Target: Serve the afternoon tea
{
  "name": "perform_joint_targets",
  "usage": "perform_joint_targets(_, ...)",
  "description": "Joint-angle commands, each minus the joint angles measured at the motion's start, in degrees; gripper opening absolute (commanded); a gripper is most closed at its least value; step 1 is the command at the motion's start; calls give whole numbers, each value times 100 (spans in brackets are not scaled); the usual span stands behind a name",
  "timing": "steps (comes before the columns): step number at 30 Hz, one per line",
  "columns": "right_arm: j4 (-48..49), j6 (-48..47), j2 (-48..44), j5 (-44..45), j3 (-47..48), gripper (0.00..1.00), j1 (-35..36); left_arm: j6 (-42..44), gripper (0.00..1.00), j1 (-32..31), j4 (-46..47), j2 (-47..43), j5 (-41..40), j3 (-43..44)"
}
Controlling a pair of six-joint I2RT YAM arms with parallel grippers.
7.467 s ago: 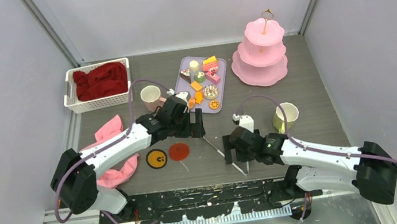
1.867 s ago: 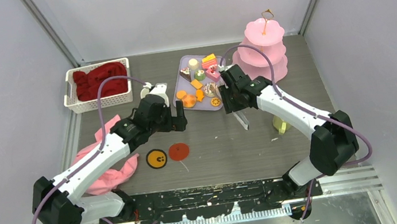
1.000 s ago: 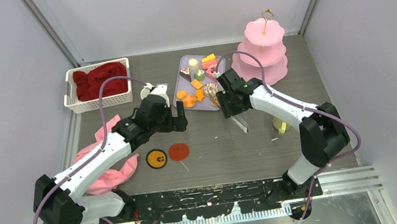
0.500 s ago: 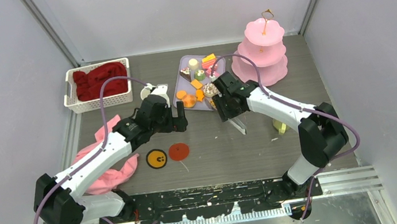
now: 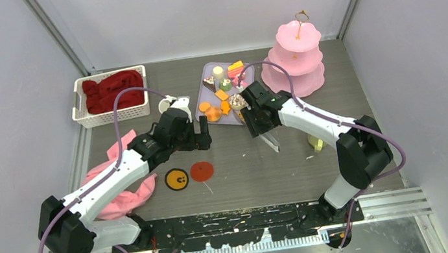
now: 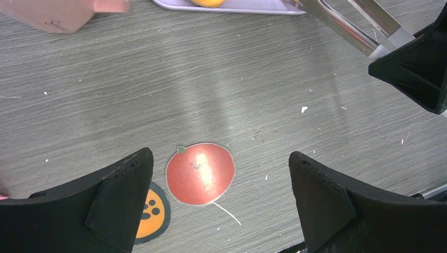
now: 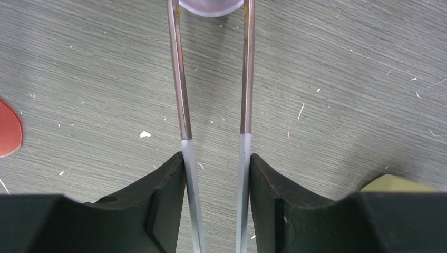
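Toy cakes, donuts and fruit pieces (image 5: pixel 228 93) lie on a lilac tray (image 5: pixel 208 73) at the back centre. My right gripper (image 5: pixel 254 126) (image 7: pixel 217 156) hovers at the tray's near right corner, shut on long metal tweezers (image 5: pixel 269 139) (image 7: pixel 182 79) whose two arms point at the tray edge (image 7: pixel 211 6). My left gripper (image 5: pixel 202 129) (image 6: pixel 220 155) hangs wide open and empty over the bare table, just behind a red coaster (image 6: pixel 200 174). A pink mug (image 6: pixel 63 13) stands beside the left wrist. A yellowish mug (image 5: pixel 316 144) (image 7: pixel 400 183) peeks out behind the right arm.
A pink three-tier stand (image 5: pixel 294 58) rises at the back right. A white basket (image 5: pixel 80 103) holding a red cloth (image 5: pixel 111 92) sits back left. A pink cloth (image 5: pixel 121 182) lies under the left arm. An orange coaster (image 5: pixel 177 179) lies next to the red coaster (image 5: pixel 202 170).
The right gripper, which took the tweezers off the near table earlier, has drifted slightly left along the tray's near corner over the last second. The left arm has risen a little and is now still and open.
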Motion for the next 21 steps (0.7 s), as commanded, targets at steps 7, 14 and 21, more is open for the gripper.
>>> perform_joint_targets(7,-25,-43,-391,310,166,38,32,-54,99,39,111,-95,-40,-20)
perform_joint_targets(14,-129,-44,-632,427,292,34,30,-31,99,37,110,-126,-96,-16)
perform_joint_targets(21,-119,-8,-781,673,328,32,27,-19,99,58,114,-135,-81,-16)
